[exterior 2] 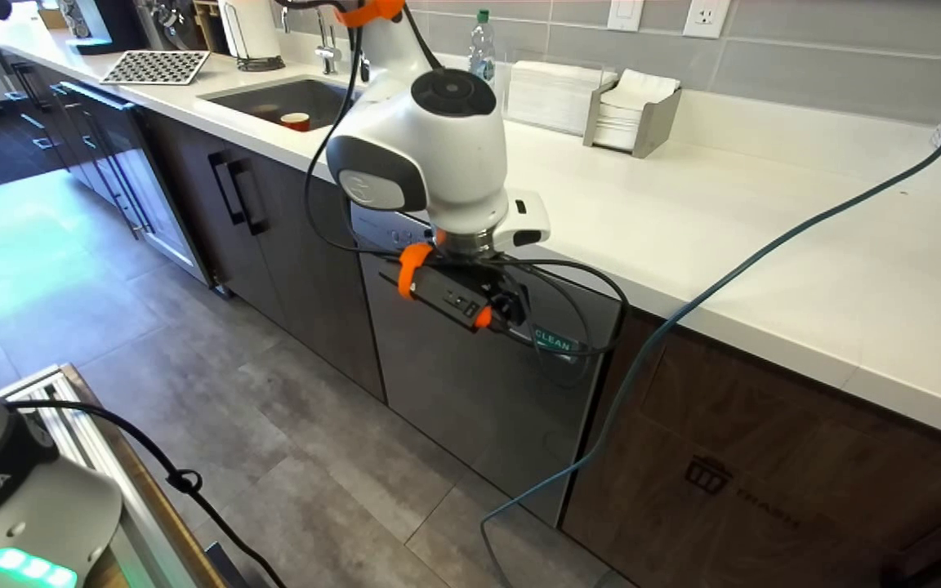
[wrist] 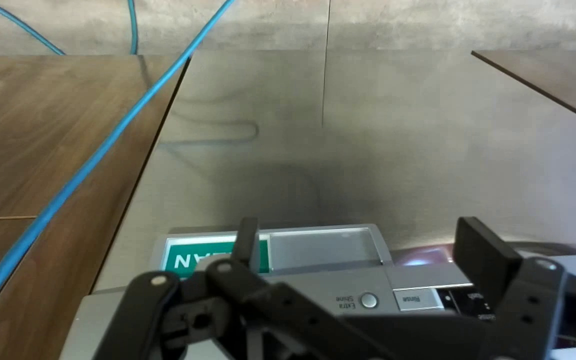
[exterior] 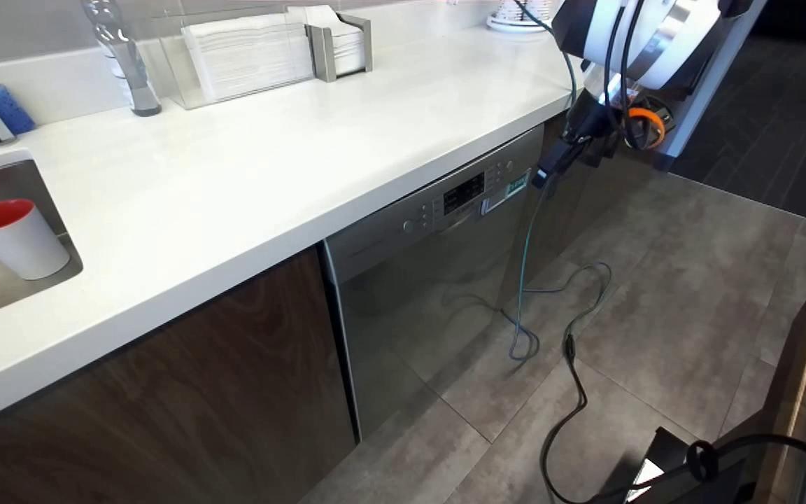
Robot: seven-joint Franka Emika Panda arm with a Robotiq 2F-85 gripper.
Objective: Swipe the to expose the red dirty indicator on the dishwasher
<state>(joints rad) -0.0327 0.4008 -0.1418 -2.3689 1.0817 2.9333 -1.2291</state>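
The dishwasher [exterior: 417, 315] has a stainless-steel front under the counter; it also shows in an exterior view [exterior 2: 470, 408] and in the wrist view [wrist: 398, 130]. A sliding tag sits by its control strip, with a green CLEAN patch [wrist: 183, 259] uncovered and a blank grey slider [wrist: 324, 247] beside it. The CLEAN patch also shows in an exterior view [exterior 2: 554, 340]. The red dirty indicator does not show in any view. My gripper [wrist: 365, 250] is open and empty, its fingers wide apart; one fingertip overlaps the green patch in view. I cannot tell whether it touches. An exterior view also shows the gripper [exterior: 540, 179].
The white countertop [exterior: 249, 168] overhangs the dishwasher. A blue cable [exterior 2: 683, 306] hangs past the dishwasher's edge to the floor. Dark brown cabinet doors [exterior: 165, 392] flank it. A napkin holder [exterior: 340, 45], a bottle [exterior: 126, 70] and a sink with a cup [exterior: 22, 241] are along the counter.
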